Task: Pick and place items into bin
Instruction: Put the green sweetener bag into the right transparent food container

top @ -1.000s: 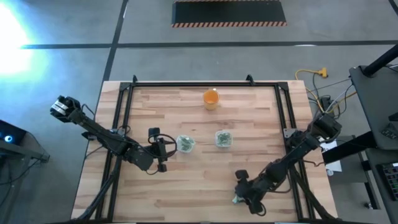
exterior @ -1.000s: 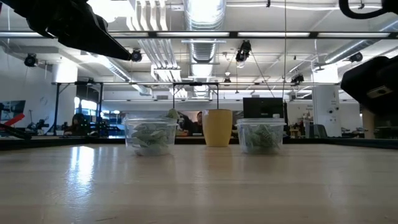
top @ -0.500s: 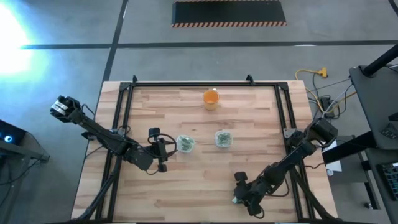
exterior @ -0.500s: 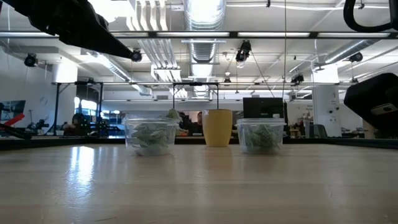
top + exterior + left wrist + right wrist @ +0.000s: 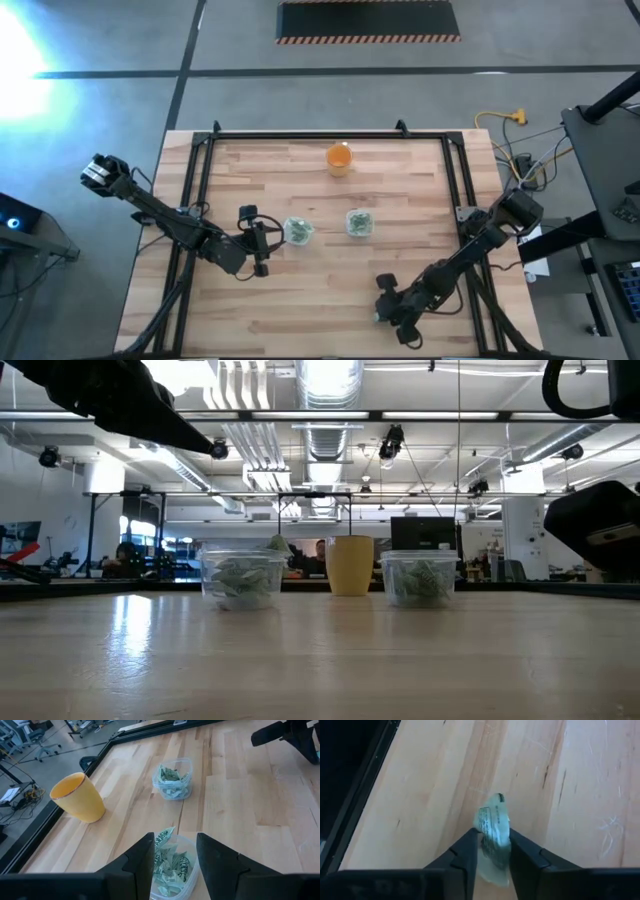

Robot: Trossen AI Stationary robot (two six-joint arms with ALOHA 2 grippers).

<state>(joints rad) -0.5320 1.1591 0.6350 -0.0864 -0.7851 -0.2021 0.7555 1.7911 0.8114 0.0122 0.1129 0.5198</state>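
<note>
A small pale green wrinkly item (image 5: 495,822) lies on the wood near the table's near edge, right of the middle, and my right gripper (image 5: 381,316) (image 5: 492,834) is shut on it. Two clear tubs (image 5: 298,231) (image 5: 359,223) at mid-table hold more pale green pieces. My left gripper (image 5: 262,245) (image 5: 174,845) hovers open just left of the left tub (image 5: 172,867), where one piece (image 5: 164,837) sticks up past the rim. The low view shows both tubs (image 5: 241,576) (image 5: 419,576). My right gripper pinches the item's nearer part (image 5: 493,851) between its two fingers (image 5: 468,854), one on each side. The fingers slant downward from the table's right side. The item's far tip (image 5: 497,802) sticks out beyond the fingertips, low over the wood; whether it is lifted I cannot tell.
An orange cup (image 5: 339,158) (image 5: 77,797) stands upright near the far edge. A black frame rail (image 5: 190,200) borders the table's sides, and part of it (image 5: 360,795) runs close beside my right gripper. Bare wood (image 5: 330,290) lies between the tubs and the near edge.
My right arm has sunk a little at the near edge. In the high view, the pale item that showed at its fingertips still shows there a little.
</note>
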